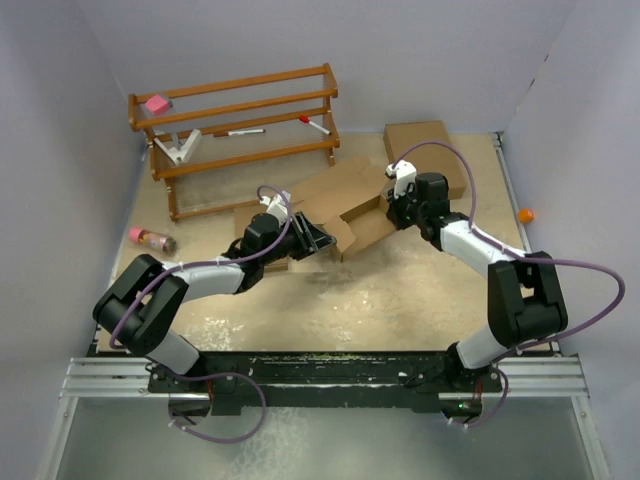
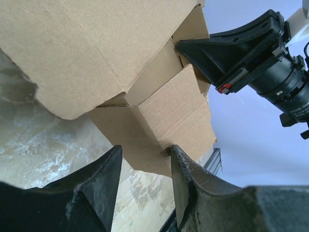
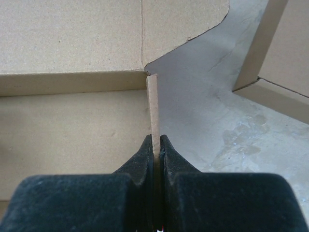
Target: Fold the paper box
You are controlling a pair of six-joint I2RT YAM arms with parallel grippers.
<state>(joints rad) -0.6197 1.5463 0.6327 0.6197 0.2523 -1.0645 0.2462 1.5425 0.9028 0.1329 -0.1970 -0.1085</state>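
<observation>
The paper box (image 1: 340,195) is a brown cardboard blank lying partly folded in the middle of the table, some panels raised. My right gripper (image 1: 392,205) is at its right side. In the right wrist view the gripper (image 3: 155,140) is shut on the thin edge of an upright flap (image 3: 153,106), with flat panels (image 3: 72,38) beyond. My left gripper (image 1: 318,238) is open at the box's near left edge. In the left wrist view its jaws (image 2: 145,152) straddle a folded corner panel (image 2: 164,116), and the right fingertip (image 2: 176,154) touches the panel's edge.
A wooden rack (image 1: 240,130) with a pink block and markers stands at the back left. A larger flat brown box (image 1: 425,150) lies at the back right. A pink bottle (image 1: 150,238) lies at the left, and an orange ball (image 1: 526,213) at the right.
</observation>
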